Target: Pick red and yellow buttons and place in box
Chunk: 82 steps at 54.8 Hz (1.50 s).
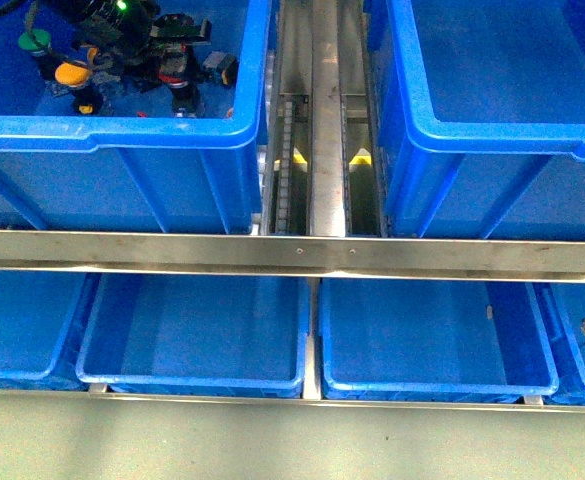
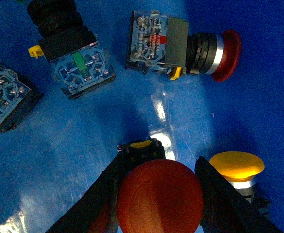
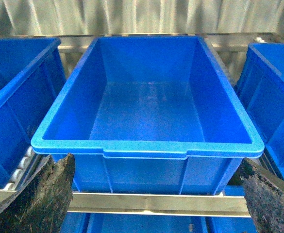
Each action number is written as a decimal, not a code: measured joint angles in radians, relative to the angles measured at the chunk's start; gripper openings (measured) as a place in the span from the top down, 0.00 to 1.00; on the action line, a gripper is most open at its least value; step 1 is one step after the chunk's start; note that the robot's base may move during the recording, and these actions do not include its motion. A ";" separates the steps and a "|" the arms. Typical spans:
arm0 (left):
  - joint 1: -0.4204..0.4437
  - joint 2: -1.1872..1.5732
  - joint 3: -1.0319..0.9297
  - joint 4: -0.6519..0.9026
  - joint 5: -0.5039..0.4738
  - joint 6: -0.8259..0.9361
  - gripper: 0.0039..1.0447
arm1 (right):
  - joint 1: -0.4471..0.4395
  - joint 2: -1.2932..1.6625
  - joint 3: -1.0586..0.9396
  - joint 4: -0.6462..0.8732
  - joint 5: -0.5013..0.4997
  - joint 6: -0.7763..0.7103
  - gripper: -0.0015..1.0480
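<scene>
Pressing in on both sides of a red button (image 2: pixel 159 196), the left fingers (image 2: pixel 91 211) look clamped on it. Its mushroom cap faces the wrist camera, and a sliver of black body shows past the cap. Just beside 1 finger stands the yellow button (image 2: pixel 236 167), cap up on a silver collar, untouched. Further out, a 2nd red button (image 2: pixel 180 46) lies on its side with its wiring block exposed, and 2 green-marked switch blocks (image 2: pixel 76 60) lie near it. All of this sits on the floor of the left bin (image 1: pixel 112 130).

The box (image 3: pixel 146 145), across the roller track (image 1: pixel 324 120) from that bin, is bare inside wherever it shows, so 0 buttons are delivered. The right fingers (image 3: pixel 40 199) hang wide apart in front of its handle lug, holding nothing.

By my reading the task is at its 1st grasp. Lifting, carrying and releasing the red one, then the whole cycle for the yellow, are left to do.
</scene>
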 joint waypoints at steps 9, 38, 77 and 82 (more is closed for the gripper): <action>0.017 -0.041 -0.078 0.104 -0.016 -0.063 0.67 | 0.000 0.000 0.000 0.000 0.000 0.000 0.06; 0.082 -0.534 -0.570 0.343 0.175 -0.453 0.67 | 0.000 0.000 0.000 0.000 0.000 0.000 0.06; -0.221 -0.698 -0.754 0.566 0.368 -0.993 0.67 | 0.000 0.000 0.000 0.000 0.000 0.000 0.06; -0.270 -0.676 -0.727 0.573 0.364 -1.031 0.67 | 0.000 0.000 0.000 0.000 0.000 0.000 0.06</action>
